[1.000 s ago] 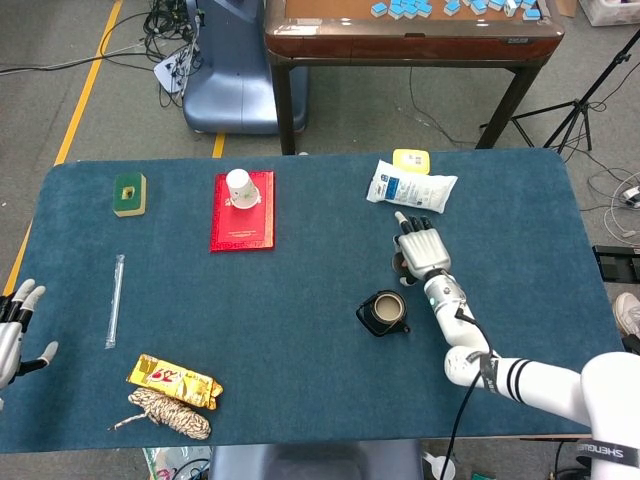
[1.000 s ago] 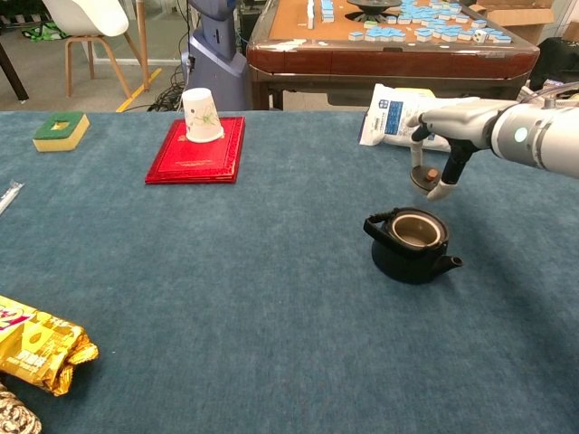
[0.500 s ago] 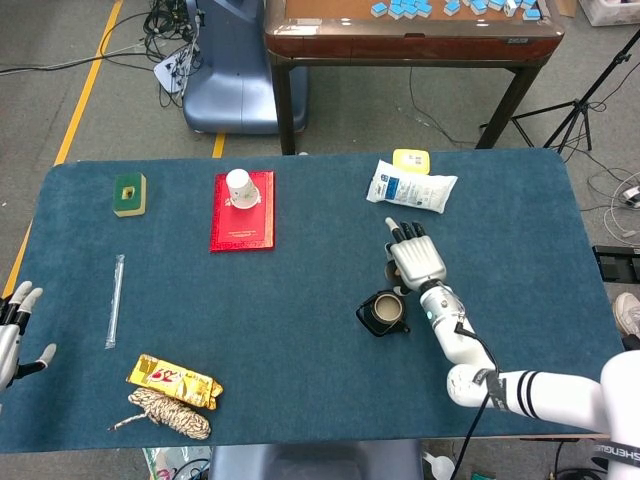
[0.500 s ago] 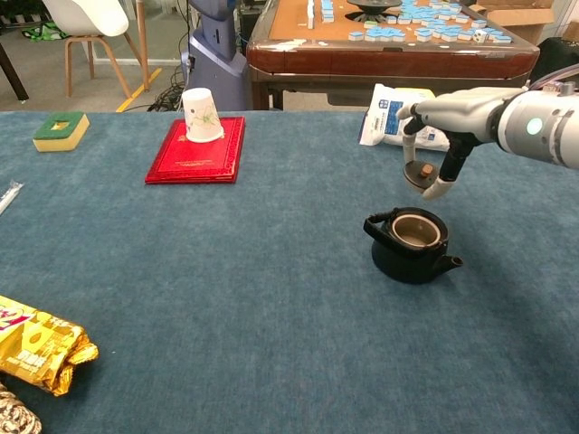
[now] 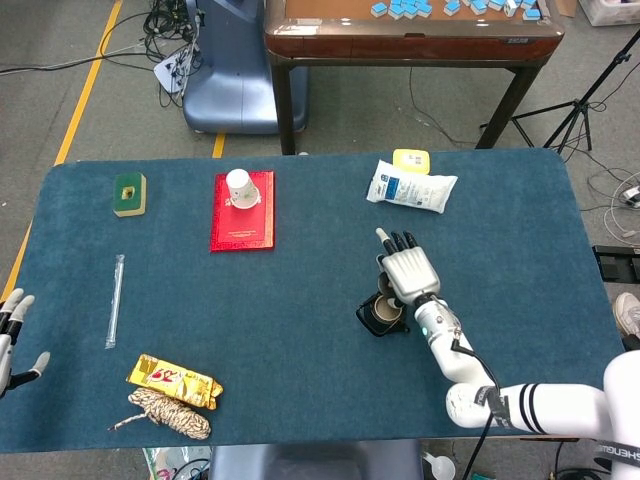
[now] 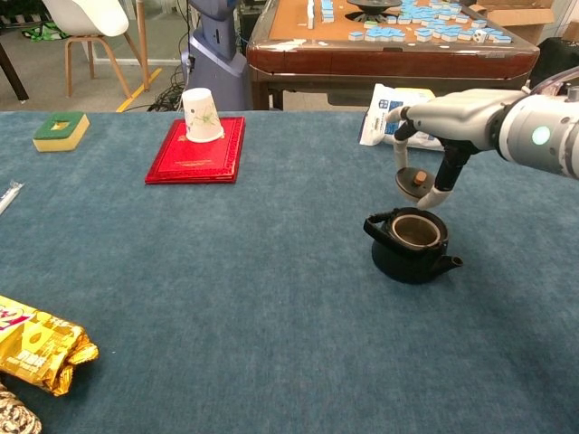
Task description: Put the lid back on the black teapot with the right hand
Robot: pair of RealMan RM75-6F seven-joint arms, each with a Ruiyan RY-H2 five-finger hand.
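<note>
Counting one lid in right hand, one open black teapot.

Teapot partly under right hand

Head view steep overhead – chest view low, nearer – both share teapot.

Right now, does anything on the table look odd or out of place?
Only the paper cup: it stands upside down on the red book. The right hand holds the lid above the open black teapot.
</note>
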